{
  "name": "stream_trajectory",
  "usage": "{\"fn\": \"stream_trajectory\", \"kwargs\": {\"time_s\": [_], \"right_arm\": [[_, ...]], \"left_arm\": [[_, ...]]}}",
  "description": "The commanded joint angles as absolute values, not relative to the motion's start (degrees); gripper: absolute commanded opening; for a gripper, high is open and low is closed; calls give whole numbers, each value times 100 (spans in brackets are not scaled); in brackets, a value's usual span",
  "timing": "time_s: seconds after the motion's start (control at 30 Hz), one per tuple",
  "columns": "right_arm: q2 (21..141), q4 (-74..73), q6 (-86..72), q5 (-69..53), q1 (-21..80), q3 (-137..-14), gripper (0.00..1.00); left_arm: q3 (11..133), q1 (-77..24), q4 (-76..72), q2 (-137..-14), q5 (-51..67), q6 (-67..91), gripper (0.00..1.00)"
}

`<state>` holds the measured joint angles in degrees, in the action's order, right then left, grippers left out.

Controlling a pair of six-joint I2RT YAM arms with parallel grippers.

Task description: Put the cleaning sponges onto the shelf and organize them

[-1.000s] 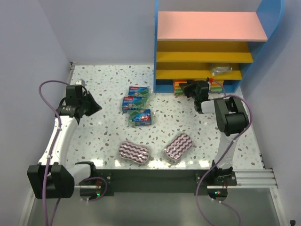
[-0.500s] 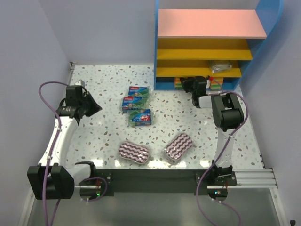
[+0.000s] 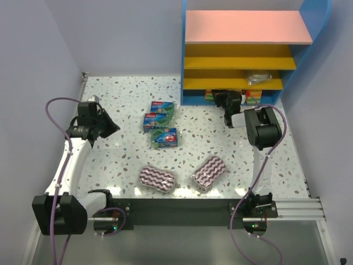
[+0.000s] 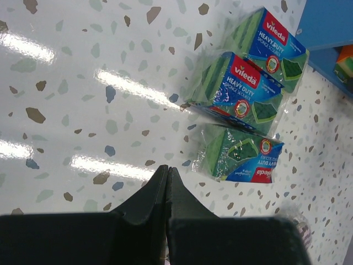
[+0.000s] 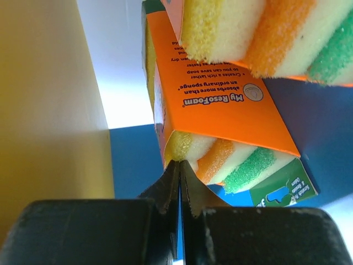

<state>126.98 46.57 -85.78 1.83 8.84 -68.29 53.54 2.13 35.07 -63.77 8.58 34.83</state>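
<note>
Looking down in the top external view, the shelf (image 3: 248,27) stands at the far right of the table (image 3: 127,160). A silvery scourer pack (image 3: 258,78) lies on one of its lower yellow boards. Orange-yellow-green sponge blocks (image 3: 252,97) sit in the bottom bay. The right gripper (image 3: 222,100) reaches into the left part of that bay. Three green and blue packs (image 3: 156,121) lie in a far-to-near row near the table centre. Two purple-white pads (image 3: 157,179) lie side by side close to the near edge. The left gripper (image 3: 106,126) hovers over the left side, well apart from every pack.

Left wrist view: the left gripper (image 4: 167,175) has both fingers pressed together with nothing between them. The green and blue packs (image 4: 242,91) lie to the right of the tips, close together.

Right wrist view: the right gripper (image 5: 179,172) has its fingers closed against each other and empty. The tips sit at the lower corner of the sponge blocks (image 5: 220,116); contact cannot be determined. A yellow shelf panel (image 5: 49,94) fills the left.
</note>
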Motion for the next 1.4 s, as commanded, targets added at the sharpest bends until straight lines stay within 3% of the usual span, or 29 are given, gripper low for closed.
{"fn": "stream_trajectory", "kwargs": {"time_s": [0.0, 0.13, 0.23, 0.27, 0.47, 0.77, 0.9, 1.03, 1.2, 1.23, 1.37], "right_arm": [[12990, 4710, -8719, -474, 800, -7075, 0], [12824, 4852, -8657, -606, 782, -6970, 2], [12648, 4887, -8587, -606, 774, -6768, 16], [12569, 4922, -8578, -641, 756, -6681, 27], [12279, 5256, -8473, -808, 738, -6285, 45], [11173, 5450, -8079, -1256, 686, -5363, 49], [10171, 3924, -6981, -2160, 686, -5256, 49], [8906, 845, -5286, -2505, 738, -5256, 49], [7472, -1753, -3421, -2085, 1345, -5475, 51], [7314, -2576, -3219, -1831, 1841, -5545, 52], [6348, -3638, -3583, -625, 2513, -5171, 57]], "left_arm": [[5326, 202, 3322, -6258, 905, 3586, 0], [5317, 202, 3322, -6232, 896, 3586, 0], [5282, 193, 3313, -6205, 897, 3603, 0], [5282, 202, 3305, -6188, 896, 3612, 0], [5221, 202, 3234, -6187, 967, 3621, 0], [5212, 193, 3156, -6161, 1107, 3542, 0], [5177, 193, 3024, -6187, 1379, 3507, 0], [5124, 202, 3032, -6258, 1652, 3454, 0], [4905, 193, 2971, -6232, 2205, 3472, 1], [4835, 202, 2971, -6223, 2284, 3472, 1], [4563, 202, 3015, -6065, 2653, 3331, 3]]}}
